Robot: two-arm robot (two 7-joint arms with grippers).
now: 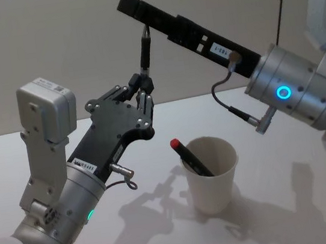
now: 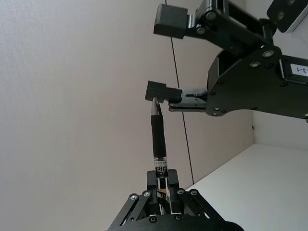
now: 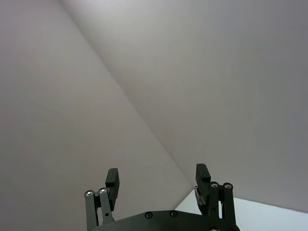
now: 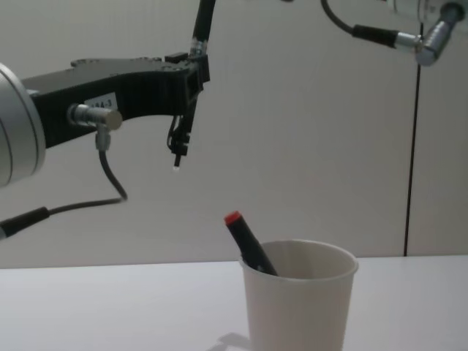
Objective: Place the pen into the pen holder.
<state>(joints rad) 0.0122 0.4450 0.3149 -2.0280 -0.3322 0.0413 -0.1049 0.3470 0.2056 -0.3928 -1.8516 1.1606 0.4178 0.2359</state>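
My left gripper [image 1: 144,83] [image 2: 162,186] [image 4: 191,67] is shut on a black pen [image 1: 144,50] [image 2: 158,137] [image 4: 203,20], holding it upright well above the table. The pen's upper tip sits just under one finger of my right gripper [image 1: 135,13] [image 2: 166,55] [image 3: 157,175], which reaches in from the right, open, its jaws wide apart and not around the pen. The pen holder [image 1: 212,188] [image 4: 300,314], a white paper cup, stands on the table below and to the right of the held pen. A black pen with a red cap [image 1: 187,155] [image 4: 245,241] leans inside it.
The white table [image 1: 297,212] [image 4: 110,307] spreads around the cup, with arm shadows on it. A plain pale wall with a dark vertical seam [image 4: 414,146] stands behind. Cables [image 1: 234,109] hang from both wrists.
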